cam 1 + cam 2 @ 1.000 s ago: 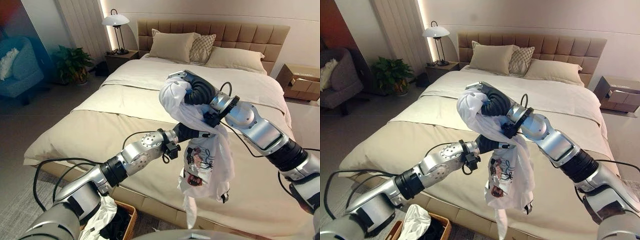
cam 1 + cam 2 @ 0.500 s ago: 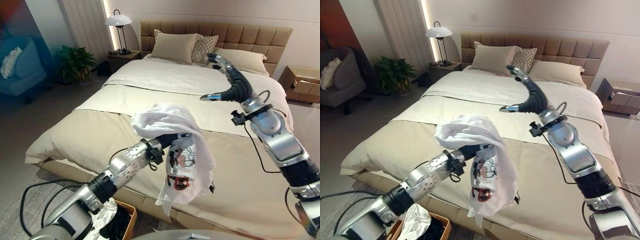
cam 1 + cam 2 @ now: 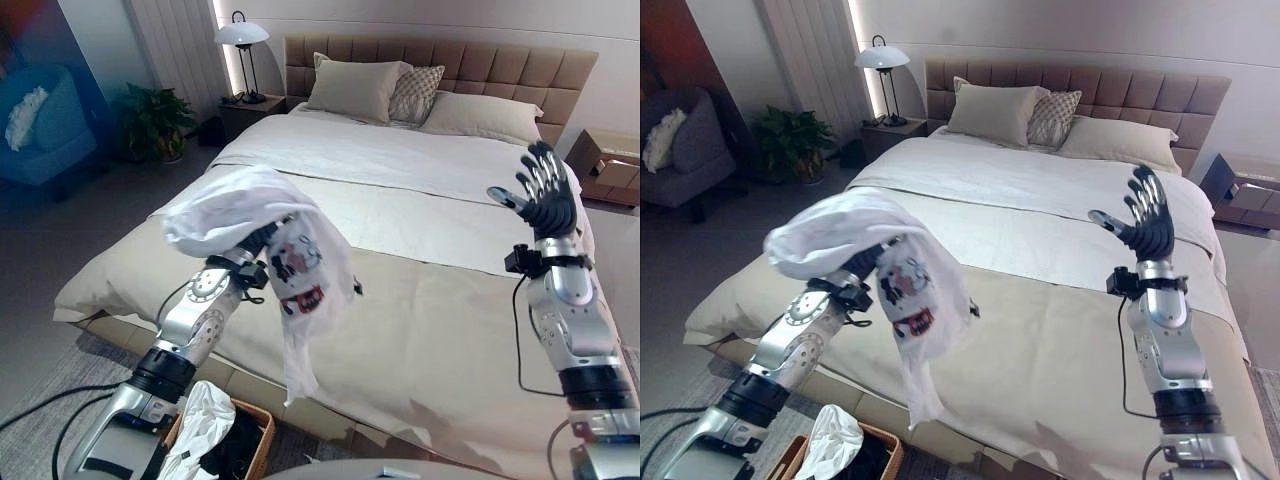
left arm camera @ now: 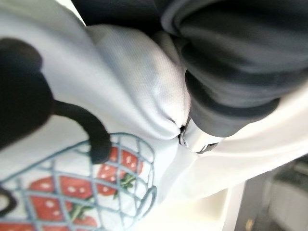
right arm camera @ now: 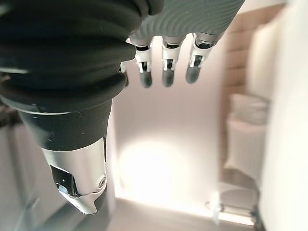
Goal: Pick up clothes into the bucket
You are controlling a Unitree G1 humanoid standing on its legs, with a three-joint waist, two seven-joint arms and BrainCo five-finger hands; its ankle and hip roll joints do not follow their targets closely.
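Currently left hand (image 3: 262, 238) fingers buried under the draped white shirt (image 3: 235, 205), grip unclear; right hand (image 3: 545, 195) spread, empty. Risk: shirt slides off short of the basket (image 3: 255, 432).

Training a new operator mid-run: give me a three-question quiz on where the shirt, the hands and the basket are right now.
1. True or false: the right hand is holding the white shirt.
2. Where is the wicker basket? A) on the bed B) on the floor at the bed's foot C) on the nightstand
3. Fill in: the shirt hangs draped over the ____ hand.

Key: 1 false, it is raised, fingers spread and bare. 2 B, with clothes already in it. 3 left; its fingers are hidden under the cloth.
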